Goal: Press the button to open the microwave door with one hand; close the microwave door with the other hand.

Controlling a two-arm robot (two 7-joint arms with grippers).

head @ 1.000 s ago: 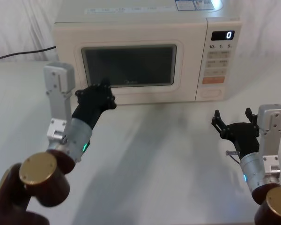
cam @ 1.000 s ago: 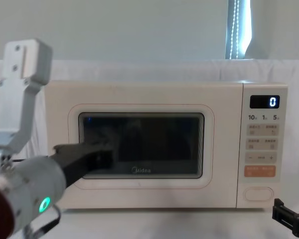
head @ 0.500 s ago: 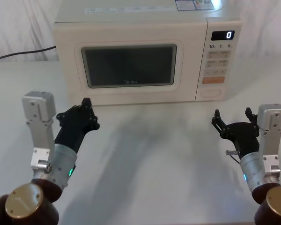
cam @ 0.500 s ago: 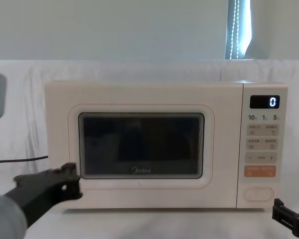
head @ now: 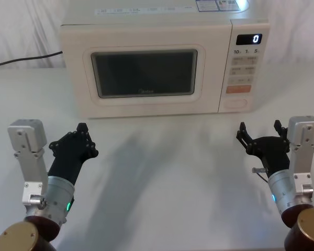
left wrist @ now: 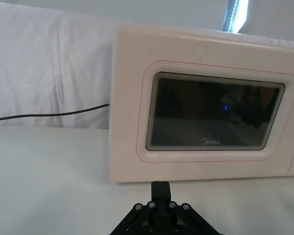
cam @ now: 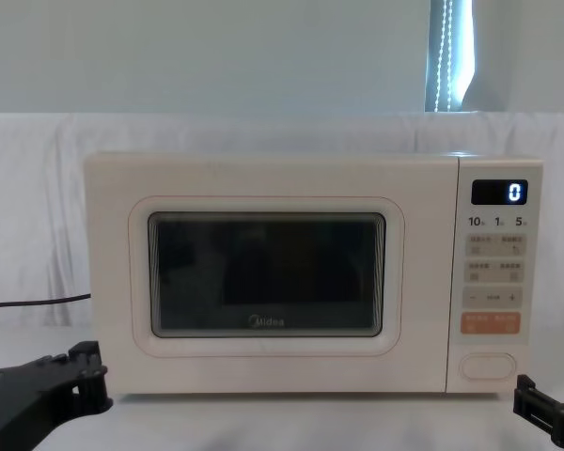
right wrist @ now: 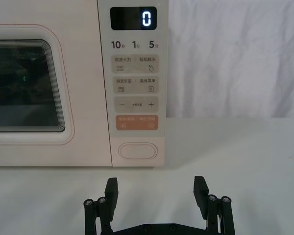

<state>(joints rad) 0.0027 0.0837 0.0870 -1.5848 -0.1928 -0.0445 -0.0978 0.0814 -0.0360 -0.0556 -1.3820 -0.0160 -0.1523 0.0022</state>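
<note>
The cream microwave [head: 162,31] stands at the back of the table, its display reading "0". The microwave door [head: 144,73] [cam: 266,275] [left wrist: 215,117] lies flush with the front, closed. The button [head: 236,103] [right wrist: 138,151] [cam: 487,365] is the wide plain key at the bottom of the control panel. My left gripper [head: 82,129] [left wrist: 160,187] is shut and holds nothing, hovering over the table at front left, well short of the door. My right gripper [head: 259,129] [right wrist: 156,188] is open, empty, level with the button and a short way in front of it.
A black power cable [head: 21,60] [left wrist: 49,114] trails off to the left behind the microwave. An orange key [right wrist: 137,122] sits just above the button. White cloth hangs behind the table [head: 167,157].
My left gripper has drawn back from the door's lower left, toward me and down to the front left. The door stays closed. The right arm has not moved.
</note>
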